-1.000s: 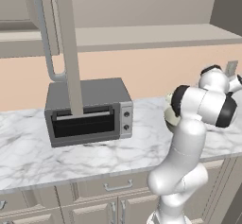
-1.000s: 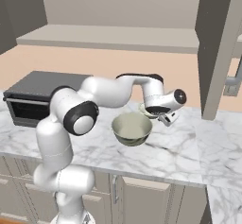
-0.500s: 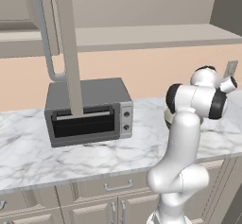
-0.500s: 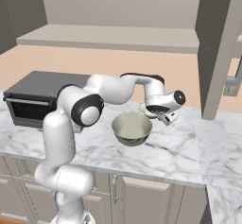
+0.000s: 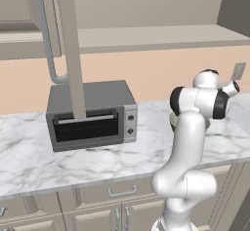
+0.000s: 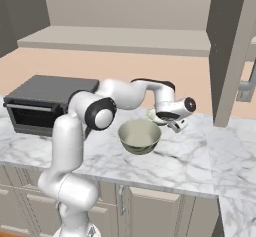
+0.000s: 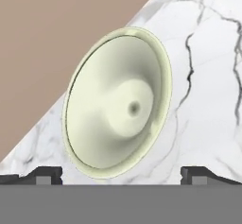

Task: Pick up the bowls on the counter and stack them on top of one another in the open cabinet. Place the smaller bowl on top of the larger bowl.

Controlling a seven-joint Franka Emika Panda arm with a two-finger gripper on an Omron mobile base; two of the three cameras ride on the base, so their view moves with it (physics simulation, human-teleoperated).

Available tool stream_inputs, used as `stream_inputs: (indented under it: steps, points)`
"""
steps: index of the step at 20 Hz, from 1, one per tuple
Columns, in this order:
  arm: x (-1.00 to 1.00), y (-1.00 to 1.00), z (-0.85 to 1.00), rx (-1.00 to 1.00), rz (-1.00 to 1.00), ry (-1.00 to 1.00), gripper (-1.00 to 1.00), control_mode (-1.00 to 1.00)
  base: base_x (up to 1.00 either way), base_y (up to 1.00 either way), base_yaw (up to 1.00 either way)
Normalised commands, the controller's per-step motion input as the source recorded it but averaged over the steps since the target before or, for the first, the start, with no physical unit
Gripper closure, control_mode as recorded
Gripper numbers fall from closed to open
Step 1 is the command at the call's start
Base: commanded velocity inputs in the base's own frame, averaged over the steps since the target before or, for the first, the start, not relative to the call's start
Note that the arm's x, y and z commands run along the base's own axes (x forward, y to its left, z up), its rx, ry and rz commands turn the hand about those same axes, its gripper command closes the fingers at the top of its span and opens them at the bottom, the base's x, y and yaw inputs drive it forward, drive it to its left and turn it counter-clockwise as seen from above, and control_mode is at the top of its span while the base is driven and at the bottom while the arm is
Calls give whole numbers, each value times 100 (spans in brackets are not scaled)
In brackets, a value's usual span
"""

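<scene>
Two bowls on the white marble counter (image 6: 190, 153). Larger bowl (image 6: 140, 136) nearer the front edge, pale olive inside, upright, right of the arm's elbow in the right base view. Smaller bowl (image 7: 118, 102) farther back toward the wall, just behind the larger one; partly hidden by the wrist in the right base view (image 6: 156, 116), seen from above in the hand view as a cream-olive round with a small dark dot at its centre, resting on the veined marble close to the peach wall. In the left base view, a sliver of pale rim (image 5: 172, 119) showing behind the white arm.

Gripper (image 6: 176, 126) hovering over the smaller bowl, angled down at it, not touching. Fingertips (image 7: 45, 175) spread wide at the two bottom corners of the hand view, holding nothing, bowl lying between and beyond them.

Cabinet shelf (image 6: 125, 40) above the counter, flat and beige-taupe, running along the back wall. Tall open cabinet door (image 6: 230, 51) at far right in the right base view, with a pale loop handle (image 5: 49, 35) seen at the right edge of that view. Grey toaster oven (image 5: 90, 115) on the counter well left of the bowls, door shut, two knobs on its right side. Beige drawer fronts (image 5: 119, 191) with metal handles beneath the slab.
</scene>
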Motion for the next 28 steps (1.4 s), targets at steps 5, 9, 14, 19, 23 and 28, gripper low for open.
stream_inputs:
  steps: [5, 9, 14, 19, 23, 28]
  points:
    - [24, -2, -20, 1, 0, 0, 100, -100, 0, 0, 0]
    - [22, 0, -18, 1, 0, 0, 100, -100, 0, 0, 0]
    - [21, 0, -16, 0, 0, 0, 100, -100, 0, 0, 0]
    - [17, 0, -10, 0, 0, 0, 100, -100, 0, 0, 0]
    - [7, -15, 2, 2, 0, 1, 100, -100, 0, 0, 0]
    - [0, -26, 30, 10, 0, 4, 100, -100, 0, 0, 0]
